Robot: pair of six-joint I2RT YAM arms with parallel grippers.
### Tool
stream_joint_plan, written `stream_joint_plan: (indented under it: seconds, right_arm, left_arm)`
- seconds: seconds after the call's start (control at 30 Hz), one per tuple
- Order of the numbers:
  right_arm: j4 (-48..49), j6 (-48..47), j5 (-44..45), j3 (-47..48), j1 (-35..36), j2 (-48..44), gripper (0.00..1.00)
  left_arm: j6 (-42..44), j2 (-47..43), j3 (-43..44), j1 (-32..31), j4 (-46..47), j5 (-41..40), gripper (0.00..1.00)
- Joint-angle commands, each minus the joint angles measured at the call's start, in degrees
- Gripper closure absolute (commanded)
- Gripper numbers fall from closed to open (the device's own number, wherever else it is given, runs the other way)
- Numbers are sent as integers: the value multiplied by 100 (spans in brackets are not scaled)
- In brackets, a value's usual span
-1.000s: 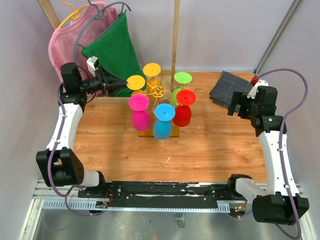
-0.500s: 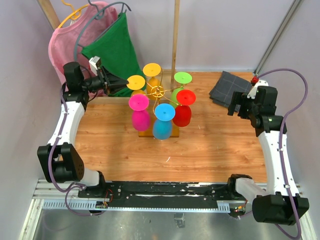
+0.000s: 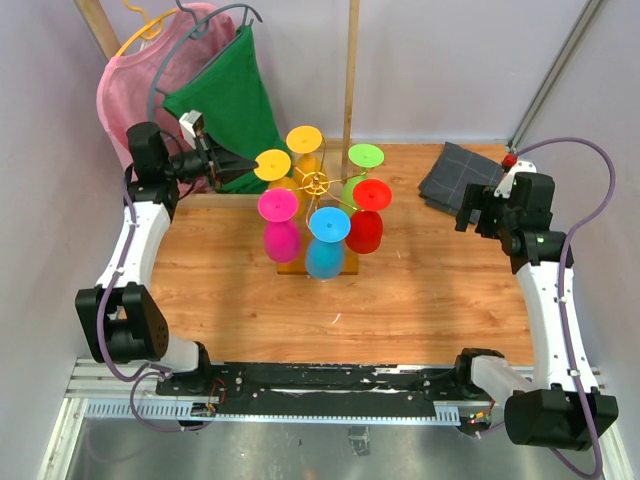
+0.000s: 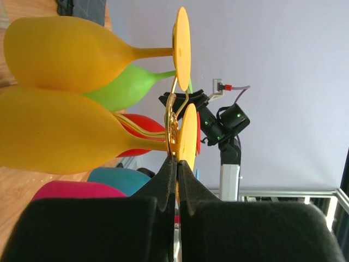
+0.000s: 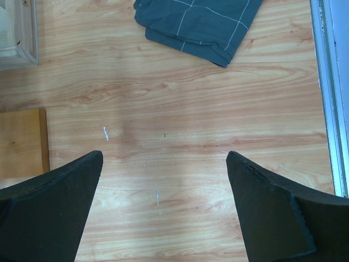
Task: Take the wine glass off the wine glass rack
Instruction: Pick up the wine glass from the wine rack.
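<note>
The wine glass rack (image 3: 315, 184) stands on the counter (image 3: 420, 300) straight ahead of the left jaws. Six coloured glasses hang on it bowl down, each foot resting on top of gold scroll wires, so a glass can probably leave only when its foot slides outward along those wires. The yellow wine glass (image 4: 71, 136) is the one nearest to the left jaws. In the left wrist view its foot and the wire end sit at the tips, its bowl lies to one side of them, and a second yellow glass (image 4: 65, 54) hangs further on. The left jaws are pressed together with no gap. I think the thin rim of the glass's foot is pinched at the very tips, but the stem seems to pass just beyond them, not between them. My judgement is that the glass is now gripped and sits on the rack. The left arm (image 3: 135, 240) is stretched far forward from its base. Its wrist is rolled on its side, since the hanging glasses appear lying sideways in its camera, and this brings the jaws level with the feet of the glasses. The right arm (image 3: 545, 270) is folded back, well apart from the rack. The right jaws are wide apart and empty above the counter, with a folded grey cloth (image 5: 196, 22) ahead of them.
</note>
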Motion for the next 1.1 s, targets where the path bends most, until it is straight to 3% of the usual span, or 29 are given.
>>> stream_joint_plan:
  seconds: [0.0,1.07]
  right_arm:
    - [21,-69,83,-96,-63,-126,2]
    - [20,-161,111,-158,-63,-150,2]
  left_arm:
    - [-117,3,241,-25,91,223,100]
    - [-108,99,504,62,-505,212,100]
